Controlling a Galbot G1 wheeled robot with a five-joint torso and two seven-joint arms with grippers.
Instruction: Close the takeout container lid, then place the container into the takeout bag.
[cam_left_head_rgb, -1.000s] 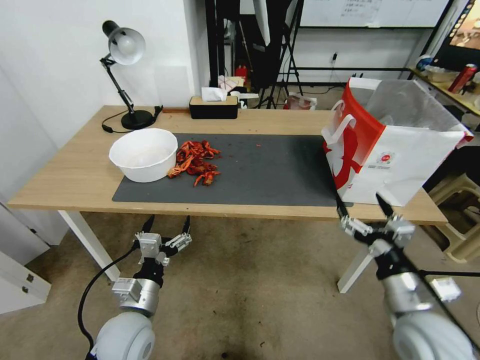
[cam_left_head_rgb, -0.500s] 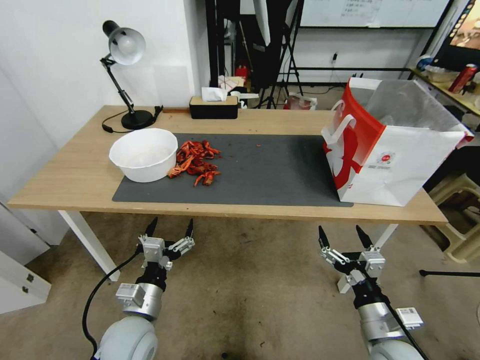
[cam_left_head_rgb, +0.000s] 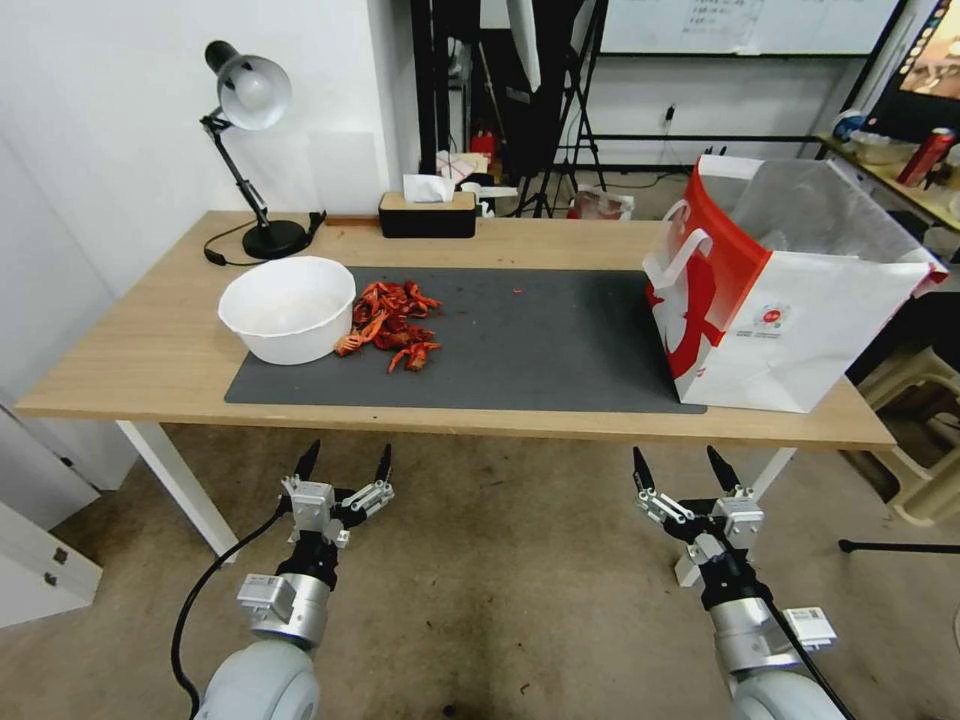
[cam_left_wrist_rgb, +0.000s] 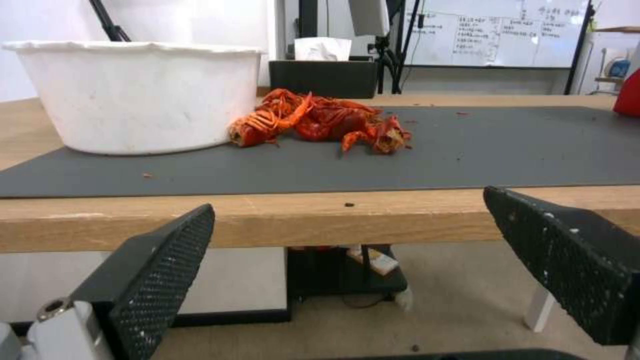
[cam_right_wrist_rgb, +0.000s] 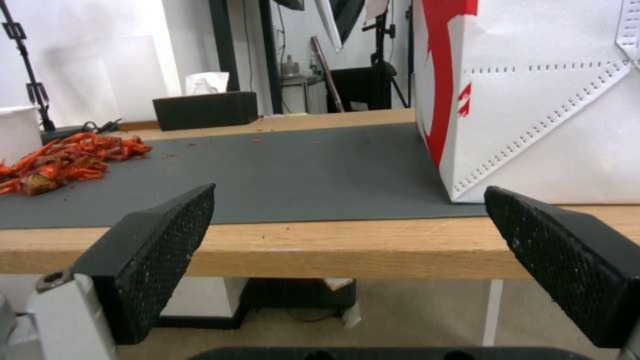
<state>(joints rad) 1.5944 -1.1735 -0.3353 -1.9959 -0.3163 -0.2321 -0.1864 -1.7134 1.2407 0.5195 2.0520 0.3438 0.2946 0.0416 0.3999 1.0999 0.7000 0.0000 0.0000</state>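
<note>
The takeout bag (cam_left_head_rgb: 790, 300), red and white with white handles and a clear liner, stands open at the right end of the table; its white side is close in the right wrist view (cam_right_wrist_rgb: 533, 100). The takeout container and its lid are out of view. My left gripper (cam_left_head_rgb: 345, 462) hangs open below the table's front edge, facing the bowl side (cam_left_wrist_rgb: 347, 260). My right gripper (cam_left_head_rgb: 683, 465) is also open and empty, below the front edge near the bag's corner (cam_right_wrist_rgb: 347, 260).
A white bowl (cam_left_head_rgb: 287, 308) and a heap of red crayfish (cam_left_head_rgb: 395, 325) lie on the left of the dark mat (cam_left_head_rgb: 540, 340). At the back stand a desk lamp (cam_left_head_rgb: 250, 150) and a black tissue box (cam_left_head_rgb: 427, 212). The wooden table edge (cam_left_head_rgb: 450, 420) runs just above both grippers.
My right gripper has dropped from beside the bag's front down and left to below the table edge. The left gripper has barely shifted.
</note>
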